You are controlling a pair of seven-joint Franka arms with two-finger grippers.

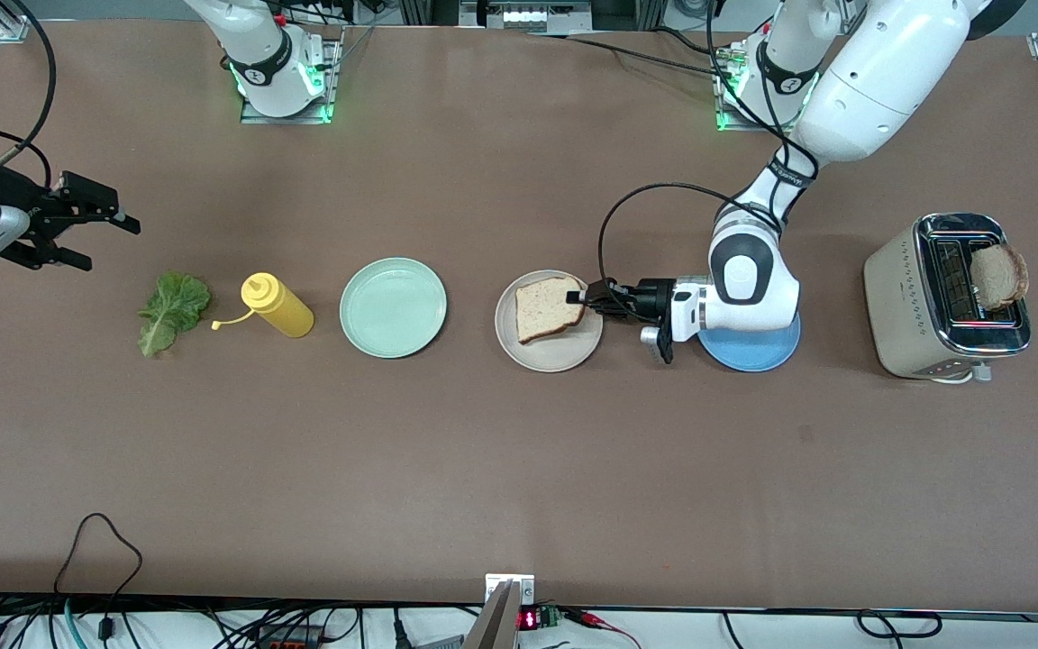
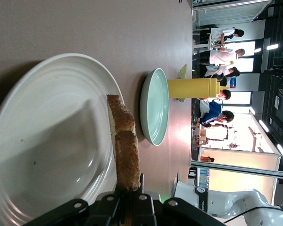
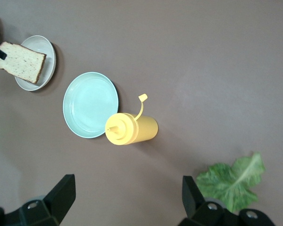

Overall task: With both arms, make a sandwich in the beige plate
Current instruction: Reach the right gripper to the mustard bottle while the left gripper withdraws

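Your left gripper [image 1: 584, 297] is clamped on one edge of a bread slice [image 1: 548, 307], holding it over the beige plate [image 1: 548, 353]. In the left wrist view the slice [image 2: 124, 146] stands on edge, crust toward the camera, with the plate [image 2: 42, 155] beside it; you cannot tell from these views whether the slice touches the plate. The left arm reaches in from its base, its wrist passing over a blue plate [image 1: 751, 351].

Your right gripper [image 1: 77, 230] hangs over the table at the right arm's end, fingers spread wide and holding nothing. It is moving there near the lettuce [image 1: 172, 311].

Going from the lettuce toward the left arm's end, you have a yellow bottle [image 1: 277, 305] standing upright, a mint plate [image 1: 393, 307], the beige plate, the blue plate, then a toaster [image 1: 947, 297] with a second slice [image 1: 999, 277] sticking out of its slot.
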